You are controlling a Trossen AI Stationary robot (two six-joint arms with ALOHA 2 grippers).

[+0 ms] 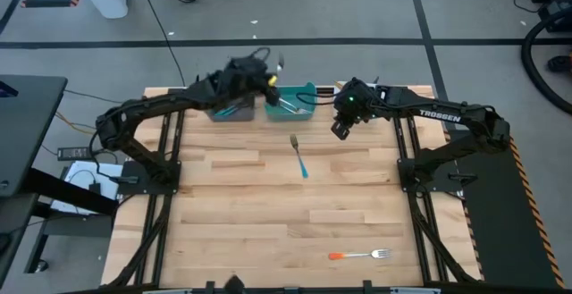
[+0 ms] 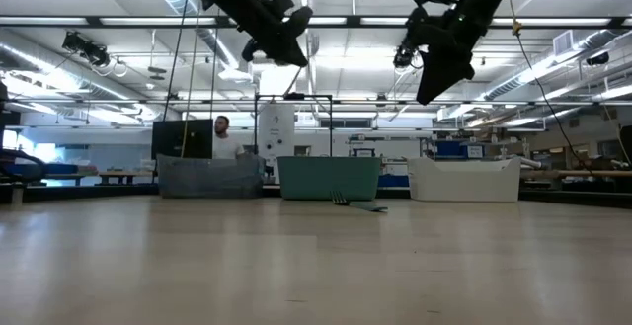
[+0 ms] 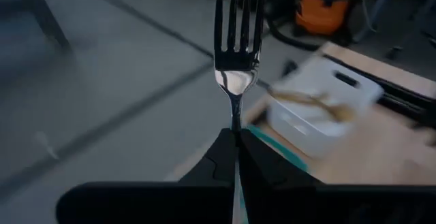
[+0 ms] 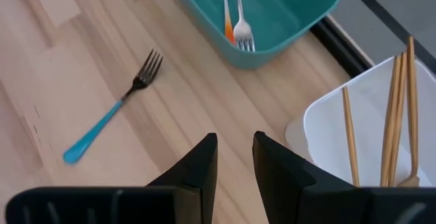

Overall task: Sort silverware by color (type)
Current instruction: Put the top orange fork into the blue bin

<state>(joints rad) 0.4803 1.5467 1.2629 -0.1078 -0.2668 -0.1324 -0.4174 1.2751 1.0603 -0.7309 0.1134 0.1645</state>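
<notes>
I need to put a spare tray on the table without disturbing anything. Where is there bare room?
The near left wood is bare, beside the orange-handled fork and nearer than the blue-handled fork. The far edge is crowded: grey bin, teal bin, white bin and both tools.

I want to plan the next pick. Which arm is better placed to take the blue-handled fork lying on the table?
The right arm. Its tool is open, empty and near the blue-handled fork. The left tool is shut on a silver-tined fork.
</notes>
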